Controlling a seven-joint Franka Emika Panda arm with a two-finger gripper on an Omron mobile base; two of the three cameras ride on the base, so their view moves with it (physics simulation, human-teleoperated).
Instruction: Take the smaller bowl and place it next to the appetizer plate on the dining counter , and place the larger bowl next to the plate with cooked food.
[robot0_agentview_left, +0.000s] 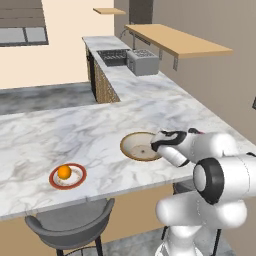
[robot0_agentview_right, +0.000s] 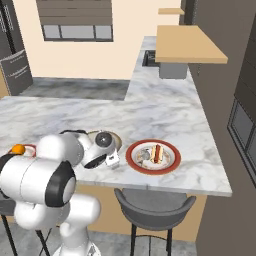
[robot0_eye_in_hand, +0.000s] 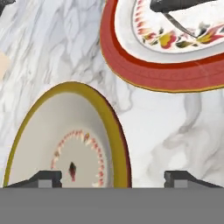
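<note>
Our gripper (robot0_eye_in_hand: 111, 177) stands open, astride the bowl's (robot0_eye_in_hand: 61, 140) rim, holding nothing.
The bowl rests on the counter (robot0_agentview_left: 45, 135) just beside the food plate (robot0_agentview_right: 153, 156); we lift straight away.

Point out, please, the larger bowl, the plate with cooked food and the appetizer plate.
larger bowl (robot0_agentview_left: 136, 146): left base view, inner floor.
plate with cooked food (robot0_agentview_right: 132, 161): right base view, red rim.
appetizer plate (robot0_agentview_left: 54, 180): left base view, red rim.
</note>
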